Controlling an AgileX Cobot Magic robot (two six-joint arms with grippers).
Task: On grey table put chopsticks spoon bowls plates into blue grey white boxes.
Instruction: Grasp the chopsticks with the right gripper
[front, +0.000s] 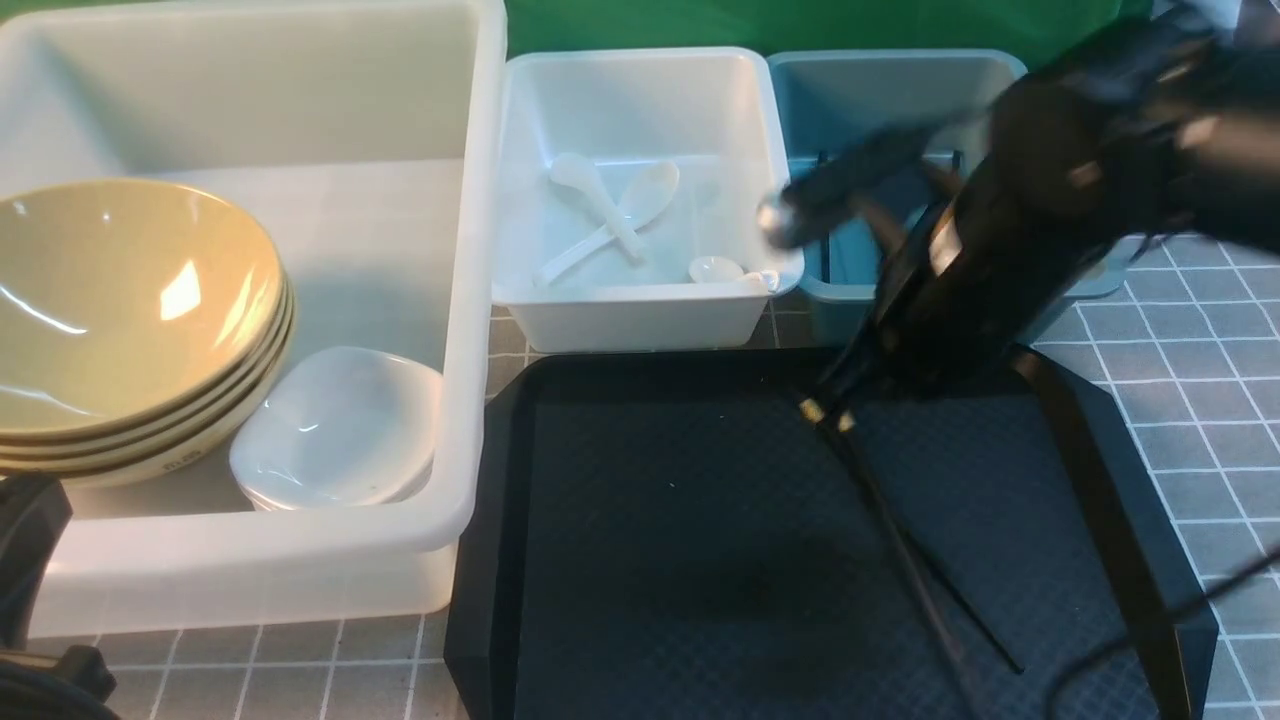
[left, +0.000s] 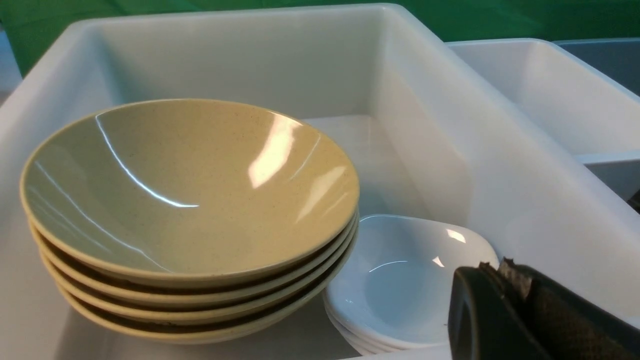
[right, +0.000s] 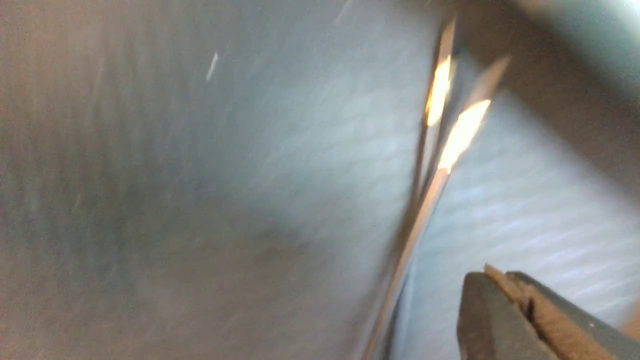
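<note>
A grey table (front: 1190, 330) of small square tiles with pale grid lines fills the foreground, with a green backdrop (front: 800, 25) behind it. On the robot's left stands a very large translucent white plastic box (front: 470, 300). It holds a stack of wide, glossy khaki-yellow bowls (front: 120, 300) and, touching them, a stack of small rounded-square white plates (front: 340, 430). A faint mark on the lowest bowl's outer side is too small to read.

A small white plastic box (front: 640, 325) in the middle contains glossy white ceramic spoons (front: 610, 215), two of them crossed. A small blue-grey plastic box (front: 880, 85) sits just beside it. A black textured tray (front: 680, 520) lies in front of both.

The blurred right arm (front: 1000, 230) reaches down over the tray's far edge. Two thin black chopsticks (front: 900, 540) with gold bands lie across the tray below it. The right gripper (right: 520, 300) has its jaws pressed together, and whether it pinches the chopsticks cannot be told. The left gripper (left: 505, 272) hangs at the large box's near edge, jaws together and empty.
</note>
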